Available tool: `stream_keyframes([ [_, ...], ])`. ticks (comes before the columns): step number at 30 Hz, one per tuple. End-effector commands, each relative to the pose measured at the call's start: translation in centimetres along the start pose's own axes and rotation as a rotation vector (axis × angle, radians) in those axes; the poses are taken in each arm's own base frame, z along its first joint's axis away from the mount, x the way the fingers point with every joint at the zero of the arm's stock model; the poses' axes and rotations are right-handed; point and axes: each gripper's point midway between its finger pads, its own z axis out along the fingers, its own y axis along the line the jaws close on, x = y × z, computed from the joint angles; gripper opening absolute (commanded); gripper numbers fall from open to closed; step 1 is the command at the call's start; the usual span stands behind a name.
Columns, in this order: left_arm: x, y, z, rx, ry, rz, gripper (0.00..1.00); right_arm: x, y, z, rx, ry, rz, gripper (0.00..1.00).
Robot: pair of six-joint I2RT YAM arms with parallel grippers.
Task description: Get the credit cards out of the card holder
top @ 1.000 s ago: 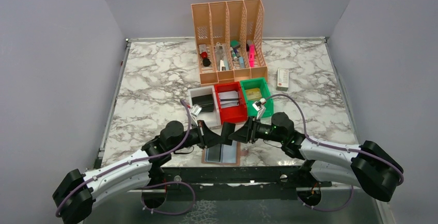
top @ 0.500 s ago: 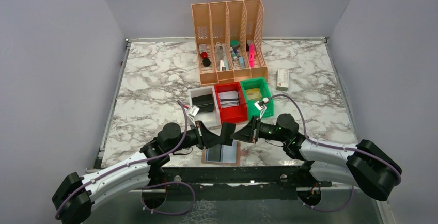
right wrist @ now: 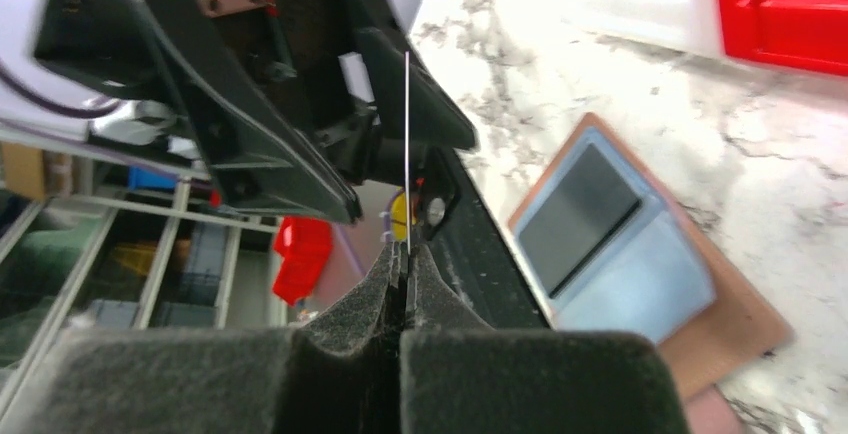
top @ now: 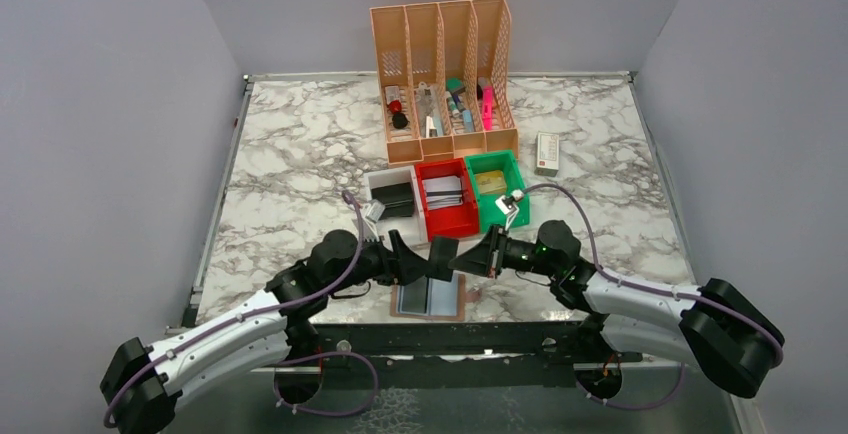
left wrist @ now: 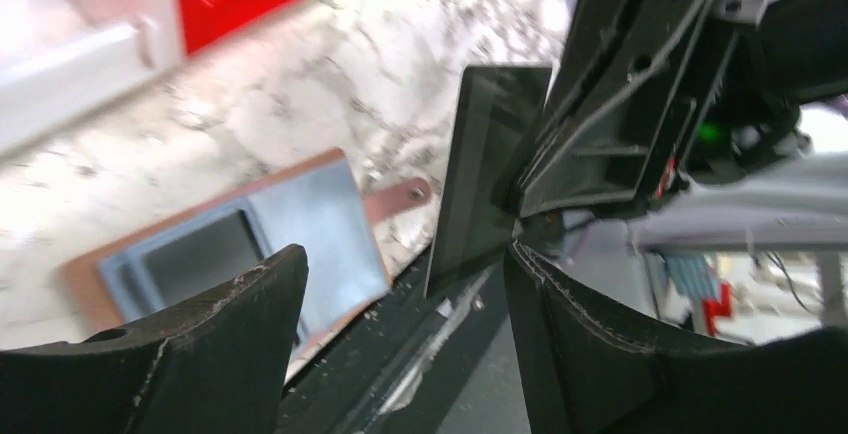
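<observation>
Right gripper (right wrist: 405, 259) is clenching a dark credit card (left wrist: 480, 164) above the card holder (right wrist: 745, 329) by the near edge of the bench (top: 300, 154); left gripper (left wrist: 400, 259) is gaping alongside, contact unclear.

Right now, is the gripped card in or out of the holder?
Out: the right end effector pinches the card midair, apart from the card holder.

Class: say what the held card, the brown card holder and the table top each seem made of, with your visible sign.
Card: likely plastic, dark glossy face, thin and stiff. Card holder: perhaps leather or imitation, matte tan border. Table top: marble-look, grey veins on white; stone or laminate, unclear.
</observation>
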Motion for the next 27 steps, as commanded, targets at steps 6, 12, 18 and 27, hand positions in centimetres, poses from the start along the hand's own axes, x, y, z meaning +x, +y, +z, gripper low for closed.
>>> stream_keyframes([
  [6,-5.8,6.3,-4.5,-0.607,-0.119,0.163,0.84,-3.7,-4.0,0.0,0.339,-0.042,-0.174,0.01],
  [12,-9.7,8.1,-6.4,-0.823,-0.106,0.278,0.96,-6.6,-4.7,1.2,0.457,-0.027,-0.29,0.01],
  [18,-15.2,11.0,-10.7,-0.914,-0.245,0.211,0.99,-9.3,-4.4,3.0,0.551,-0.004,-0.425,0.01],
  [27,-16.5,12.9,-13.4,-0.978,-0.355,0.158,0.99,-10.8,-3.7,7.3,0.73,0.027,-0.718,0.01],
])
